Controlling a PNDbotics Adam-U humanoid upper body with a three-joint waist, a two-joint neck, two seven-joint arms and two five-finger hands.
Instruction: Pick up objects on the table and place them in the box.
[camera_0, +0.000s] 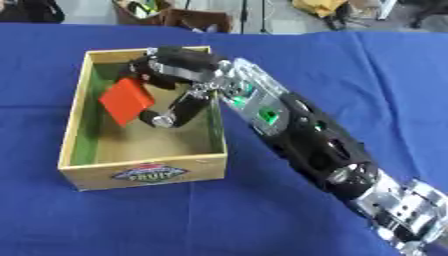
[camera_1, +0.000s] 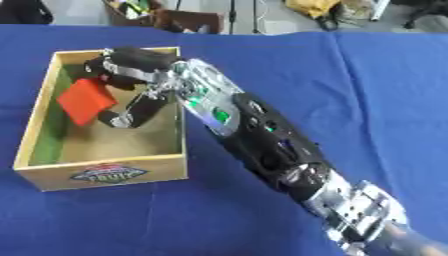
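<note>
Even bright light, soft blur

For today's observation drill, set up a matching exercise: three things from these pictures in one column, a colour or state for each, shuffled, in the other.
Column 1:
1. red block
2. box
3. tablecloth

Column 2:
A. blue, covering the table
B. held inside the box by the right hand
C. wooden, open-topped, label on its front wall

Pairs: 1-B, 2-C, 3-A
</note>
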